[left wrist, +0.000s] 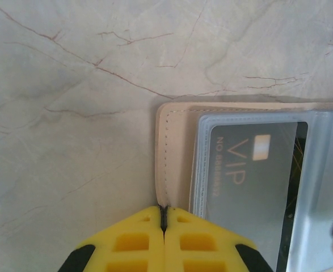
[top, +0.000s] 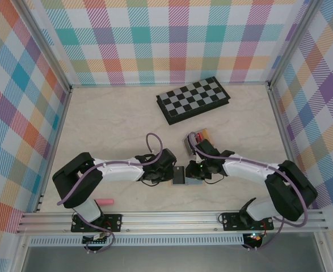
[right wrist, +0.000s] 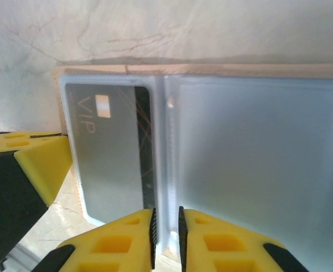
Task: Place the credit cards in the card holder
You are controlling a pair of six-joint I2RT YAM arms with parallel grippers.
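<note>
The card holder [top: 186, 180] lies open on the table between my two grippers, tan outside [left wrist: 177, 147] with clear grey inner pockets [right wrist: 257, 147]. A grey credit card marked VIP [left wrist: 251, 187] [right wrist: 106, 158] sits inside the left pocket. My left gripper [left wrist: 164, 211] [top: 175, 174] is shut on the holder's tan left edge. My right gripper [right wrist: 166, 218] [top: 191, 172] stands with its jaws a narrow gap apart, and the pockets' middle seam lies between them. More credit cards, red, yellow and grey [top: 198, 138], lie in a small pile just behind the right gripper.
A folded black-and-white chessboard [top: 193, 99] lies at the back of the table. A pink pen [top: 105, 202] rests near the left arm's base by the metal rail [top: 172, 218]. Plaid walls enclose the table on three sides.
</note>
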